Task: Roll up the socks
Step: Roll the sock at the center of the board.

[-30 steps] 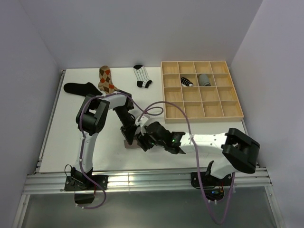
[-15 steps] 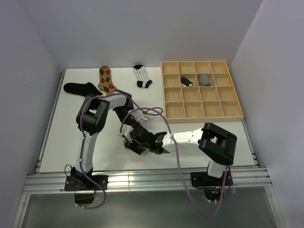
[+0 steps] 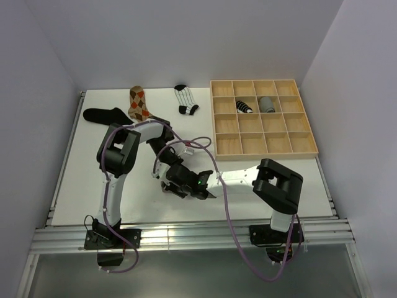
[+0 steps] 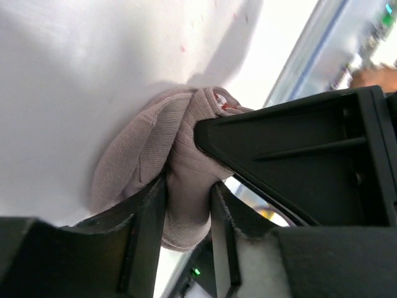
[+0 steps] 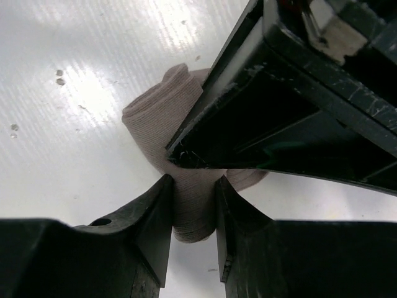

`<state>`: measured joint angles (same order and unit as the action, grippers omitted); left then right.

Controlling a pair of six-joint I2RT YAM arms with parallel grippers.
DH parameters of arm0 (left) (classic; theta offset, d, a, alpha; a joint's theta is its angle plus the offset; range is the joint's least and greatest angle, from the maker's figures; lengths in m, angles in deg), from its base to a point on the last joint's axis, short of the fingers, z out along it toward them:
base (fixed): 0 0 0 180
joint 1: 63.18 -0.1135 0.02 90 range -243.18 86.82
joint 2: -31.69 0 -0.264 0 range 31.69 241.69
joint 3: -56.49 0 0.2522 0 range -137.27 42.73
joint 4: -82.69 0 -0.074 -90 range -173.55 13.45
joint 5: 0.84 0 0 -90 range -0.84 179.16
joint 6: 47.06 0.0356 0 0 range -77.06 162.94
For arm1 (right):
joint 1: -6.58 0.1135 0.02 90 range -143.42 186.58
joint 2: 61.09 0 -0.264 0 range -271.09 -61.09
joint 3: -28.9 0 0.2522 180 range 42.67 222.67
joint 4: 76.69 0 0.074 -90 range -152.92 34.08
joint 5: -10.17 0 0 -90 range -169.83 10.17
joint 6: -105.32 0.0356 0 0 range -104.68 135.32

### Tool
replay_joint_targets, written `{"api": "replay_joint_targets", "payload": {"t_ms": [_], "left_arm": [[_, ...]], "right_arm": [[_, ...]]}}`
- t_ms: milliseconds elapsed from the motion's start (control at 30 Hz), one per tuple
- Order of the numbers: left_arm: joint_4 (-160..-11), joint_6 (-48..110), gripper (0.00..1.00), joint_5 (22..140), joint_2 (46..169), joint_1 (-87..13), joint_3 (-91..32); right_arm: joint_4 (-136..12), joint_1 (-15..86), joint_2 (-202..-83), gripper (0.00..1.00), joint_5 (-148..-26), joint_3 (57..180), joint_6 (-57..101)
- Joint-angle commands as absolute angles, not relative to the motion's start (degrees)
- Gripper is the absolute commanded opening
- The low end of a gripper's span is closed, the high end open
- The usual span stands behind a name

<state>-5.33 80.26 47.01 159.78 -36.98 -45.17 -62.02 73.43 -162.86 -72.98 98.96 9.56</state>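
White worktop (image 3: pixel 74 186), roughly 6 o'clock: taupe sock (image 4: pixel 142 149) is clamped by both left end effector (image 4: pixel 188 198) and right end effector (image 5: pixel 192 186), looks mid-roll, so a careful tuck is probably needed next.

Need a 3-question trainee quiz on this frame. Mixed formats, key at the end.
1. True or false: the left claw and the right claw are both shut on the same soft taupe fabric sock.
2. How many rolled socks sit in the wooden grid tray? A) none B) two C) four
3. Which unrolled sock at the far edge of the table lies between the plain black sock and the black-and-white striped sock?

Key
1. True.
2. B: the black roll with white bands and the plain grey roll, in neighbouring compartments.
3. The tan-orange argyle sock.
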Motion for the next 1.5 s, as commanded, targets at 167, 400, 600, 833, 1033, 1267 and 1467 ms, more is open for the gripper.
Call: {"api": "replay_joint_targets", "payload": {"t_ms": [167,400,600,833,1033,1267,1467], "left_arm": [[-33.78,68.79,0.40,45.74,144.83,-44.71,-40.95],[-50.20,61.41,0.40,47.67,135.42,-53.24,-32.53],[-59.98,61.84,0.41,52.67,124.08,-58.08,-21.99],[-66.93,68.68,0.46,56.90,109.85,-58.69,-12.91],[-67.03,80.89,0.52,58.90,102.72,-55.99,-5.45],[-69.32,90.58,0.56,68.41,94.53,-40.95,5.29],[-68.87,92.77,0.56,68.76,95.41,-36.20,6.96]], "right_arm": [[-59.15,69.60,-165.41,0.19,-78.07,100.06,11.10],[-55.64,66.97,-167.69,0.18,-83.70,102.52,11.37],[-52.92,63.90,-169.36,0.18,-89.50,104.54,11.81],[-47.81,59.51,-172.09,0.18,-97.67,108.49,11.81],[-44.82,57.03,-174.64,0.17,-100.75,111.04,11.63],[-41.22,54.93,-178.77,0.17,-104.35,114.91,11.98],[-39.02,52.38,-181.58,0.17,-107.60,116.76,12.60]]}}
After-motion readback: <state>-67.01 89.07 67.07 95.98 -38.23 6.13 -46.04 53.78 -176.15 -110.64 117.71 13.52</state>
